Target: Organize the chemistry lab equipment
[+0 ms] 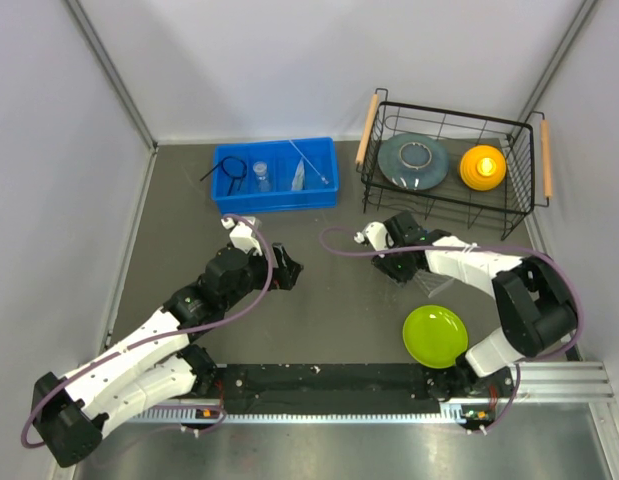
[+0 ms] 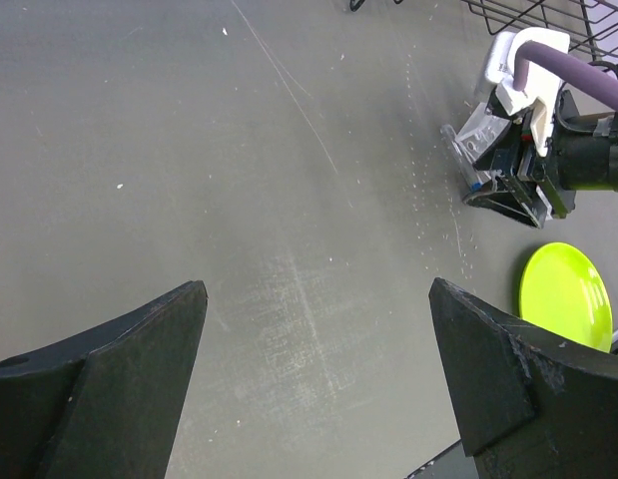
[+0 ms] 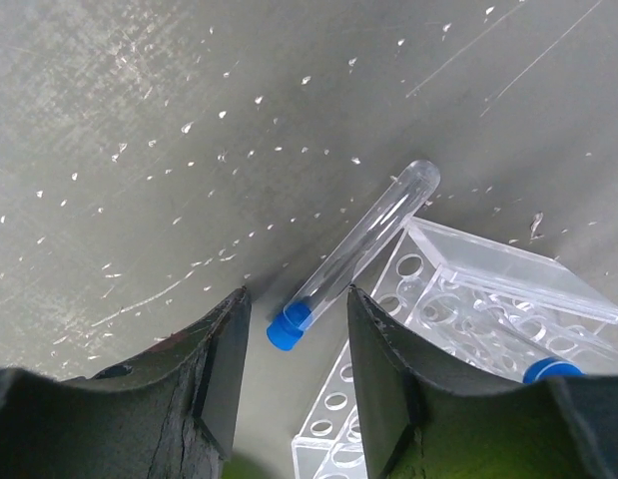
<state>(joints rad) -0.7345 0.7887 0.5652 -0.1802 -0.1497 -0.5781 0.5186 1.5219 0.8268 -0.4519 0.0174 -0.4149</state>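
Two grippers share the table, and only one is at work. To the left, the left gripper (image 2: 316,294) hovers over bare tabletop with its jaws spread as wide as they go and nothing between them. Ahead of it and well apart sits a blue bin (image 1: 279,207) that already holds a black ring on a rod (image 1: 235,170), a small clear jar (image 1: 261,180) and a clear plastic packet (image 1: 301,178).

Further right, the right gripper (image 3: 299,299) is low over the table with its jaws about half open. They straddle the capped end of a thin clear tube (image 3: 360,247). The blue cap sits between the fingertips with a gap on either side, so nothing is gripped. The tube runs forward and away from the fingers. Just to the right of the gripper, touching or nearly touching the tube, stands the clear perforated tube rack (image 3: 488,289), with another blue cap (image 3: 550,371) showing in it.

The step in hand looks like picking up this loose tube. The next move probably calls for closing squarely on the tube near the cap and lifting clear of the rack. It then has to turn upright over an empty hole.
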